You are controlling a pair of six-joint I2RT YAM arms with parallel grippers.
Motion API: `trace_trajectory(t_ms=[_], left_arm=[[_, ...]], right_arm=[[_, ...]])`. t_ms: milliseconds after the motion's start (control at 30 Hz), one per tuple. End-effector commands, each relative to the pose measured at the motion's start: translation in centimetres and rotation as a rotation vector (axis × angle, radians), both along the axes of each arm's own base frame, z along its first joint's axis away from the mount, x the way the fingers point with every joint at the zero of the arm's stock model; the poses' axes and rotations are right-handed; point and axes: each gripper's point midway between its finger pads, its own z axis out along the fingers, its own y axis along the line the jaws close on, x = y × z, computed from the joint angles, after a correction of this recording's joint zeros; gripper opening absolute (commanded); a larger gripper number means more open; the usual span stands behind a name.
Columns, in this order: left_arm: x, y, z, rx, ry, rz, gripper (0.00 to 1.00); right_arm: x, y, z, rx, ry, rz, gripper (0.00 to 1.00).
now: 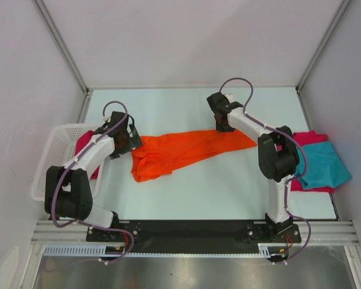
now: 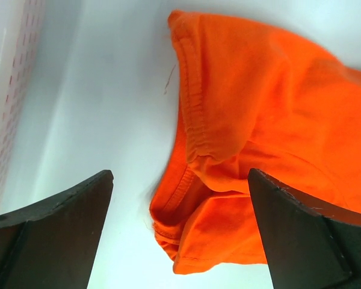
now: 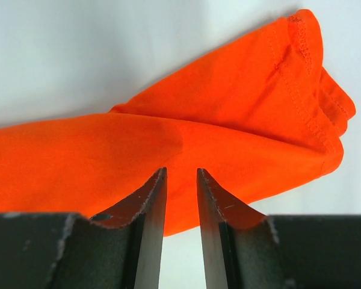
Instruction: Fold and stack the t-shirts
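My right tool looks matt black plastic, rough-edged; the orange t-shirt is soft stitched cloth; the surface is smooth.

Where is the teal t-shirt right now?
In the top view, the teal t-shirt lies at the table's right edge, on a pink-red shirt, just beyond the right arm's elbow.
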Motion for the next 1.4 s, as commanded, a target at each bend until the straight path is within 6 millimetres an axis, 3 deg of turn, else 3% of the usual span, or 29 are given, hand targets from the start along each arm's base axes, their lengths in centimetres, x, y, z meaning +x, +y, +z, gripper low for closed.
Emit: trace_trajectory(t_ms=[0, 200, 300, 367, 433, 600, 700, 1033, 1200, 1367], left_arm=[[2.6, -1.8, 4.5, -0.051, -0.133, -0.034, 0.99], [2.6, -5.1, 4.4, -0.09, -0.128, -0.107, 1.0], [2.2, -7.5, 4.7, -0.115, -0.135, -0.164, 0.99], [1.7, -10.2, 4.5, -0.152, -0.134, -0.222, 0.99], [0.8, -12.3, 2.8, -0.203, -0.096, -0.267, 1.0], [-1.2, -14.0, -0.6, -0.231, -0.043, -0.285, 0.99], [-3.0, -13.9, -3.1, -0.242, 0.014, -0.275, 1.0], [-6.7, -12.4, -7.0, -0.239, 0.12, -0.208, 0.99], [-6.7, -10.9, -7.9, -0.242, 0.143, -0.135, 0.99], [-6.0, -9.1, -8.8, -0.353, 0.169, -0.027, 0.99]], right_arm=[[0.8, -0.3, 2.0, 0.02, -0.057, -0.028, 0.33], [1.2, -0.2, 2.1, 0.021, -0.055, -0.025, 0.33], [1.5, 0.1, 2.3, 0.027, -0.058, -0.018, 0.33], [1.6, 0.2, 2.3, 0.03, -0.055, -0.017, 0.33], [1.6, 0.3, 2.5, 0.03, -0.052, -0.02, 0.32], [1.4, -0.1, 3.5, 0.026, -0.07, -0.018, 0.32], [1.3, -0.4, 4.0, 0.023, -0.074, -0.019, 0.33], [1.3, -1.8, 5.9, 0.049, -0.106, -0.042, 0.33], [1.8, -1.9, 6.5, 0.057, -0.12, -0.045, 0.33], [2.0, -1.8, 7.1, 0.061, -0.12, -0.048, 0.33]])
